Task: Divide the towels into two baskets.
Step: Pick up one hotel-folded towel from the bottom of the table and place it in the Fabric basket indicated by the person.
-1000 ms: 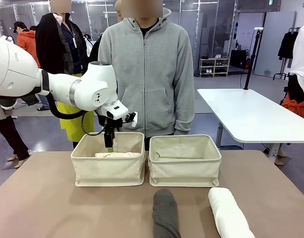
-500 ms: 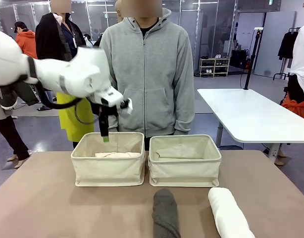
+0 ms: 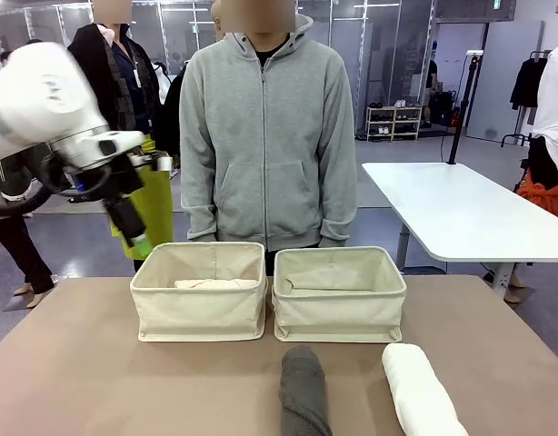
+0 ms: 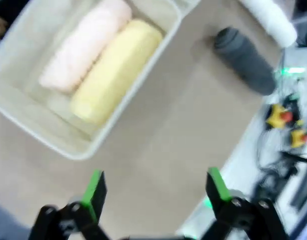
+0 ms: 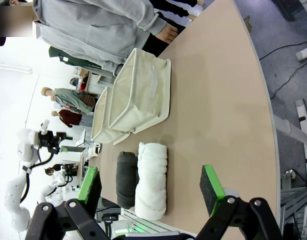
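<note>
Left basket [image 3: 199, 313] holds pink towel [image 4: 86, 45], yellow towel [image 4: 116, 70] (half done, we judge). Left gripper [image 4: 156, 187], right gripper [image 5: 151, 187]: jaws apart. Next: grasp grey towel [image 3: 304, 391] nearside of it.

You get nothing legible here: no text, label, brand, number or sign comes out clearly enough to read in any of the views.
</note>
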`<state>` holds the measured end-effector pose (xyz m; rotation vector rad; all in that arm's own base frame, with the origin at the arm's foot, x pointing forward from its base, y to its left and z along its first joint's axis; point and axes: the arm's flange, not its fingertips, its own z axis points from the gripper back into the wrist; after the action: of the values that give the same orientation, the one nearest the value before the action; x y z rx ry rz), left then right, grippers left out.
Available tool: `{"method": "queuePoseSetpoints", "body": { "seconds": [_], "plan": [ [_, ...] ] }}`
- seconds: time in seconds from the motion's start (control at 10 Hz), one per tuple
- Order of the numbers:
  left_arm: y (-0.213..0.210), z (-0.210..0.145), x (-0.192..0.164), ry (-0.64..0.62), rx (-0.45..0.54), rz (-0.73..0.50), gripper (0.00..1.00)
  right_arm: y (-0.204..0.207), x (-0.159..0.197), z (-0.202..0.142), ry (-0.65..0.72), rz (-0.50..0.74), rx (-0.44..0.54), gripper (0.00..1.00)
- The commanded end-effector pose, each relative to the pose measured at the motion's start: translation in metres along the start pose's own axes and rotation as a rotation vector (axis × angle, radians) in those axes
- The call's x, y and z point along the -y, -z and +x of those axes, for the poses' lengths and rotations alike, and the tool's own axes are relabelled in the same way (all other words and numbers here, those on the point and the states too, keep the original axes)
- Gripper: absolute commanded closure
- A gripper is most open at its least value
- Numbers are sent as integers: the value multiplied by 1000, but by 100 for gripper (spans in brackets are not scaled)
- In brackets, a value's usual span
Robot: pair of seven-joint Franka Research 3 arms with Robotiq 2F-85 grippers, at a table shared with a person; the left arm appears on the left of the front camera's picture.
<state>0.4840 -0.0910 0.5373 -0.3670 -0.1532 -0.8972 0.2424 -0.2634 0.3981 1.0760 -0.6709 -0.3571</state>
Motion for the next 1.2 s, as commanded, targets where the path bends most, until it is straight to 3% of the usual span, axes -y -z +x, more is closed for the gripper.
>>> {"method": "queuePoseSetpoints", "body": {
  "seconds": [0.0, 0.2, 0.3, 0.4, 0.6, 0.8, 0.9, 1.1],
  "plan": [
    [-7, -84, -9, -183, 221, -142, 0, -1, -3, -1, -11, 11, 5, 0],
    [-6, -170, -43, -337, 373, -280, 0, -1, -3, -1, -11, 11, 5, 0],
    [-5, -218, -62, -465, 530, -310, 0, -1, -3, -1, -11, 11, 5, 0],
    [3, -268, -72, -532, 622, -349, 0, -1, -3, -1, -11, 11, 5, 0],
    [30, -331, -75, -604, 643, -394, 0, -1, -3, -1, -11, 11, 5, 0],
    [47, -367, -70, -636, 712, -439, 0, -1, -3, -1, -11, 11, 5, 0],
    [55, -375, -72, -690, 697, -450, 0, -1, -3, -1, -11, 11, 5, 0],
    [53, -377, -69, -682, 671, -424, 0, -1, -3, -1, -11, 11, 5, 0]
  ]
}}
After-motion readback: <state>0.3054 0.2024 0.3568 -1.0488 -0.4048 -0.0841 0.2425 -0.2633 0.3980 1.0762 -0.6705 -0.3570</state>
